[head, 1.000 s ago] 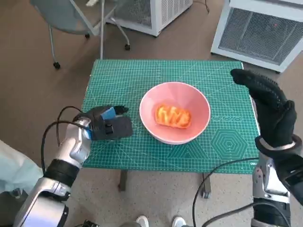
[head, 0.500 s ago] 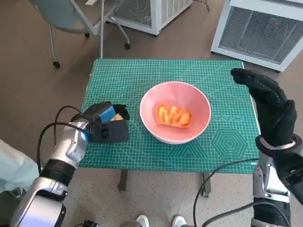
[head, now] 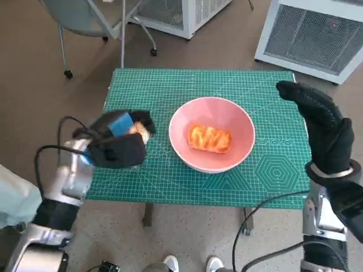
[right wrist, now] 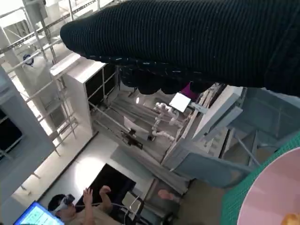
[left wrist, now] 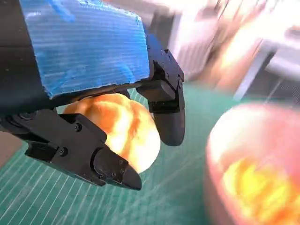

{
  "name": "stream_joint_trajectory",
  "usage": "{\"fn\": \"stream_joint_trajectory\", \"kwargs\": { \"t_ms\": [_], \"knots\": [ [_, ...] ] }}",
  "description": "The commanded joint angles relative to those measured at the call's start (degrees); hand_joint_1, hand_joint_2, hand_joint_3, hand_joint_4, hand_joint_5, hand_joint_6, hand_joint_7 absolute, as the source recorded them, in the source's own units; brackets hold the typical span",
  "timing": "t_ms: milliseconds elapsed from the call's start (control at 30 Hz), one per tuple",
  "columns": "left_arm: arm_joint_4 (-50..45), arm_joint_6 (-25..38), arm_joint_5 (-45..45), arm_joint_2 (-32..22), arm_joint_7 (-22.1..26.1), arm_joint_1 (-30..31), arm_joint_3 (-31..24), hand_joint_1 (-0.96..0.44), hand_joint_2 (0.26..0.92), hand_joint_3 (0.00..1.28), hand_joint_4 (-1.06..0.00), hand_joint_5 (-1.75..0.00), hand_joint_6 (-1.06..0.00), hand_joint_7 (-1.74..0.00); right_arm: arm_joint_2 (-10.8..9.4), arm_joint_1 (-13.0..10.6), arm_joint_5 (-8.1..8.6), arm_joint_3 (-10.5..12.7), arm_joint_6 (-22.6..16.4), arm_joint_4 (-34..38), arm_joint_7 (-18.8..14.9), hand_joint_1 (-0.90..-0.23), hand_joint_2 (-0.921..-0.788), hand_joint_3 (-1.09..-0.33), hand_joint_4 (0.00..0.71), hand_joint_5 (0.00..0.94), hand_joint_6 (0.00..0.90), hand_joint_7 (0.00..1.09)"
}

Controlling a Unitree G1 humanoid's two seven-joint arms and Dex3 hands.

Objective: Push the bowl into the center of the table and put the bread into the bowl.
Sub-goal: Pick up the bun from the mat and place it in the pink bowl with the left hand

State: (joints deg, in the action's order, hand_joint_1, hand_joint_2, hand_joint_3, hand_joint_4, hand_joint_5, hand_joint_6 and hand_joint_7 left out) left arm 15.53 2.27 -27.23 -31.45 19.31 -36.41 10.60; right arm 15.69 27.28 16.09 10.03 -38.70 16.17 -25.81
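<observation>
A pink bowl [head: 238, 122] sits near the middle of the green mat [head: 187, 93] and holds one orange-glazed bread [head: 209, 139]. My left hand [head: 118, 143] hovers left of the bowl, above the mat, and grips a second golden bread roll [head: 139, 131]; in the left wrist view that roll [left wrist: 124, 127] sits between the black fingers [left wrist: 168, 117], with the bowl [left wrist: 243, 126] blurred beside it. My right hand [head: 321, 127] is raised at the table's right edge, fingers apart, holding nothing. The right wrist view shows the glove [right wrist: 197, 42] and a bit of the bowl's rim [right wrist: 274, 199].
A chair [head: 91, 17] stands beyond the table's far left corner. White grilled units [head: 317, 34] stand on the floor at the back. Cables hang by both arms. In the right wrist view a person [right wrist: 77, 204] sits far off.
My left hand has lifted the bread roll off the mat and risen with it, staying left of the bowl. The right hand and the bowl have not moved.
</observation>
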Motion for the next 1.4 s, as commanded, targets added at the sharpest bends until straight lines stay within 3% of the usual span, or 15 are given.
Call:
{"fn": "stream_joint_trajectory", "kwargs": {
  "t_ms": [33,400,767,1133,1267,1300,1333,1400],
  "knots": [
    [-4.4,-0.7,0.9,0.3,-1.2,-0.5,-1.4,0.00,0.914,0.04,-0.77,-1.08,-0.64,-1.16,0.3,0.0,-0.36,-0.4,0.3,1.2,-0.6,-0.656,-0.921,-0.685,0.089,0.003,-0.001,0.39],
    [-6.2,-3.9,-0.5,4.3,-5.4,-4.8,0.2,0.00,0.911,0.02,-0.79,-1.12,-0.67,-1.05,0.6,0.6,-0.66,-0.4,-0.9,2.7,-1.0,-0.632,-0.921,-0.696,0.088,0.002,-0.001,0.39],
    [-0.1,-10.0,-3.6,10.8,-11.3,-10.7,5.2,0.00,0.904,0.02,-0.78,-1.20,-0.74,-0.91,0.7,0.5,-1.46,-0.3,-1.4,2.6,-0.5,-0.624,-0.921,-0.706,0.088,0.002,-0.001,0.38],
    [12.8,-18.3,-4.5,16.9,-15.1,-16.1,9.4,0.00,0.915,0.03,-0.78,-1.09,-0.65,-1.12,0.5,-0.6,-1.74,-0.3,-1.2,1.3,0.2,-0.632,-0.921,-0.714,0.087,0.001,-0.001,0.37],
    [17.4,-18.3,-4.2,18.4,-13.6,-17.3,10.4,0.00,0.920,0.14,-0.67,-1.21,-0.49,-1.26,0.5,-1.1,-1.98,-0.3,-1.0,0.5,0.7,-0.642,-0.921,-0.714,0.085,0.000,-0.001,0.37],
    [18.3,-18.1,-4.1,18.7,-13.0,-17.4,10.7,-0.01,0.898,0.14,-0.54,-0.95,-0.42,-1.02,0.5,-1.3,-1.99,-0.3,-0.9,0.3,0.8,-0.643,-0.921,-0.714,0.084,0.000,-0.001,0.37],
    [19.2,-17.9,-4.1,18.9,-12.1,-17.5,11.0,-0.01,0.895,0.14,-0.52,-0.81,-0.41,-0.90,0.5,-1.4,-1.93,-0.2,-0.8,0.0,0.8,-0.644,-0.921,-0.714,0.084,0.000,-0.001,0.37],
    [20.6,-17.6,-4.2,19.0,-10.8,-17.7,11.6,-0.08,0.891,0.08,-0.43,-0.36,-0.38,-0.49,0.6,-1.7,-1.77,-0.2,-0.5,-0.5,0.9,-0.644,-0.921,-0.715,0.082,0.000,-0.001,0.37]
  ]
}}
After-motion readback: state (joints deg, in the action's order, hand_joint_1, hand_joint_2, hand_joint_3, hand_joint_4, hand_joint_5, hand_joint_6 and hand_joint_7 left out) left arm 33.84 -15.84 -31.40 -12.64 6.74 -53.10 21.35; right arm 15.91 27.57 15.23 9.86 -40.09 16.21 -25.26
